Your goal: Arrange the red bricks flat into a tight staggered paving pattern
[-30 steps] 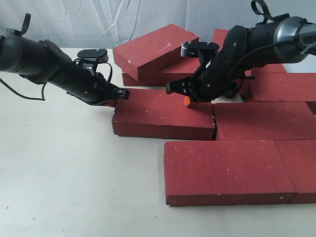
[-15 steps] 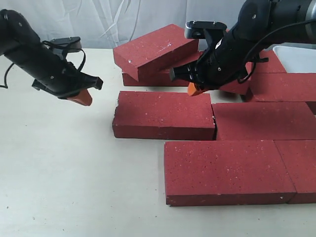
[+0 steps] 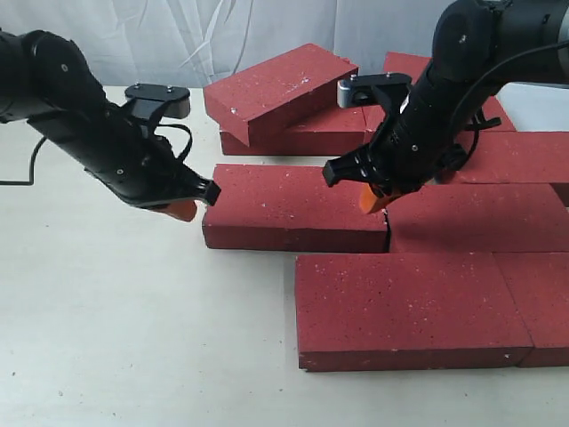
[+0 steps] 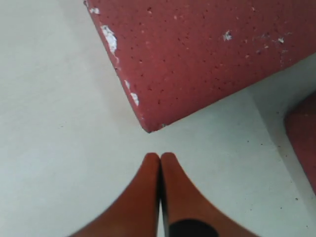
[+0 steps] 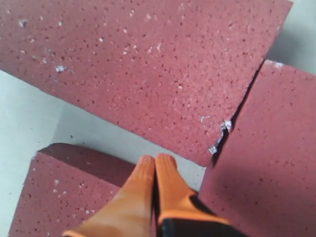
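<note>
Several red bricks lie flat. The middle brick (image 3: 293, 205) abuts a right neighbour (image 3: 476, 218), and two more (image 3: 409, 307) (image 3: 542, 302) form the front row. My left gripper (image 3: 182, 210) is shut and empty, raised beside the middle brick's left end; its wrist view shows the tips (image 4: 160, 157) just short of that brick's corner (image 4: 197, 54). My right gripper (image 3: 373, 203) is shut and empty near the middle brick's right end. Its tips (image 5: 156, 159) hover at the corner of that brick (image 5: 148, 64), by the chipped seam with the neighbour (image 5: 266, 148).
At the back, one brick (image 3: 280, 84) leans tilted on another (image 3: 293, 138). More bricks (image 3: 511, 156) (image 3: 400, 67) lie behind my right arm. A white tray (image 3: 544, 105) shows at the right edge. Another brick (image 5: 64, 197) lies across a narrow gap from the middle brick.
My left gripper swung away to the left, then came back to the middle brick's left end. My right gripper moved right and down toward its right end. The middle brick's left end has shifted slightly toward the front.
</note>
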Controlling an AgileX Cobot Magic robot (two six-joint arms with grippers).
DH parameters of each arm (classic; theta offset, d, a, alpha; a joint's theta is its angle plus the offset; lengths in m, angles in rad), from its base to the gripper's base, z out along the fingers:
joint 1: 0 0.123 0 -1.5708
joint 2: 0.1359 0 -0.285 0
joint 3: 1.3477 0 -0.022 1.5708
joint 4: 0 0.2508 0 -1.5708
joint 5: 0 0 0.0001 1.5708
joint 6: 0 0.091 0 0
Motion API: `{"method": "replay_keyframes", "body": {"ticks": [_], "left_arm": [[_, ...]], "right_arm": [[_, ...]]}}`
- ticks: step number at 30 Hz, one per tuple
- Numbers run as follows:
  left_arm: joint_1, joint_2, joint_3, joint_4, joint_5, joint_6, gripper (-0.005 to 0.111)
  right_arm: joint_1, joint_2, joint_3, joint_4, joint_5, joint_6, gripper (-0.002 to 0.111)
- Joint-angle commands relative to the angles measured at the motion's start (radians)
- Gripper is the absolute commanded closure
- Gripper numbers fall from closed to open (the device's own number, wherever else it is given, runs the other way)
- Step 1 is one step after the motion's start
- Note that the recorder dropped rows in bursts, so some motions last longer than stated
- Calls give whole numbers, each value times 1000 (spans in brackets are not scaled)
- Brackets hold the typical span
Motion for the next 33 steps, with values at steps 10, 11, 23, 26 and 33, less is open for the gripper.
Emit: {"method": "replay_keyframes", "body": {"ticks": [10, 11, 23, 26, 33], "left_arm": [[-66, 151, 13, -137, -76, 22, 107], [-66, 159, 13, -154, -77, 38, 107], [-66, 174, 13, -223, -87, 106, 107], [-66, 175, 13, -223, -101, 106, 107], [-66, 191, 13, -235, -194, 102, 107]], "right_arm": [[1, 0, 34, -3, 4, -20, 109], [1, 7, 34, -3, 6, -20, 109], [1, 92, 34, 4, 25, -23, 109], [1, 100, 34, 4, -16, -23, 109], [1, 102, 34, 4, -94, -8, 109]]}}
